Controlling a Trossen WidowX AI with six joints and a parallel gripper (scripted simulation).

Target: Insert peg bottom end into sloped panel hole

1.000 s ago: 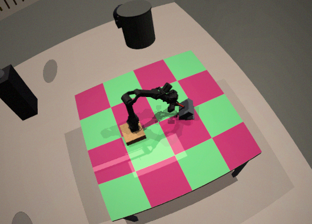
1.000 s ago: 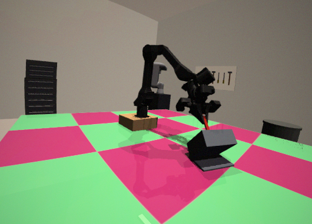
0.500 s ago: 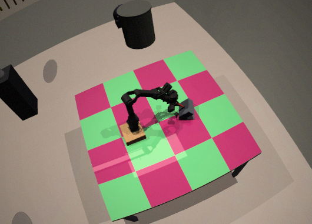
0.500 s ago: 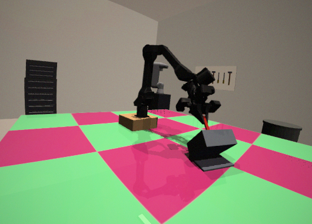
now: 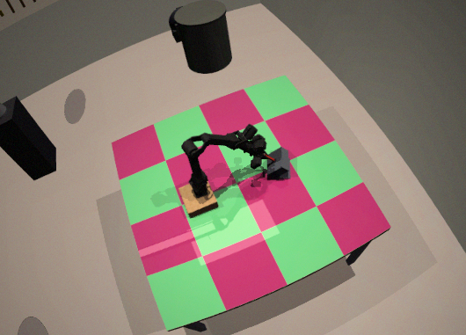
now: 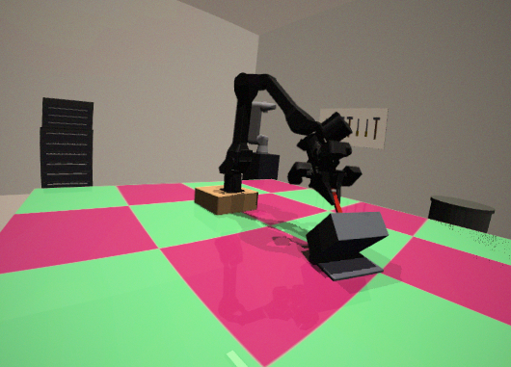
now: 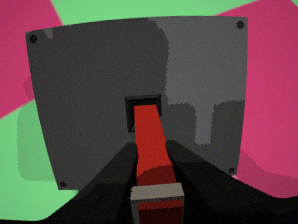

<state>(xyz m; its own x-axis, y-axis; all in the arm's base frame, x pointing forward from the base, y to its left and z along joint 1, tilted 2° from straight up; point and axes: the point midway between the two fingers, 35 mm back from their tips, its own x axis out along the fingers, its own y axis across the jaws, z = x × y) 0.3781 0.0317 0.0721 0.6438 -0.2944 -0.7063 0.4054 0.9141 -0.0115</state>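
Observation:
The red flat-sided peg [image 5: 270, 157] [image 6: 337, 205] [image 7: 149, 135] is held tilted, with its lower end at the sloped panel. My gripper [image 5: 264, 156] [image 6: 334, 196] [image 7: 150, 151] is shut on it, just off the face. The dark grey panel [image 5: 282, 160] [image 6: 357, 225] [image 7: 85, 80] has a square hole [image 7: 130, 114] in its face. In the wrist view the peg's end overlaps the hole's lower right part, and dark strips of hole show at its left and top. The peg's sides look roughly lined up with the hole. How deep the end sits cannot be told.
The panel block stands on a thin base plate [image 6: 354, 269] on the checkered table [image 5: 246, 275] [image 6: 241, 292]. The arm's wooden base block [image 5: 199, 200] [image 6: 227, 200] stands behind. A dark bin [image 5: 207, 42] [image 6: 460, 214] is off the table.

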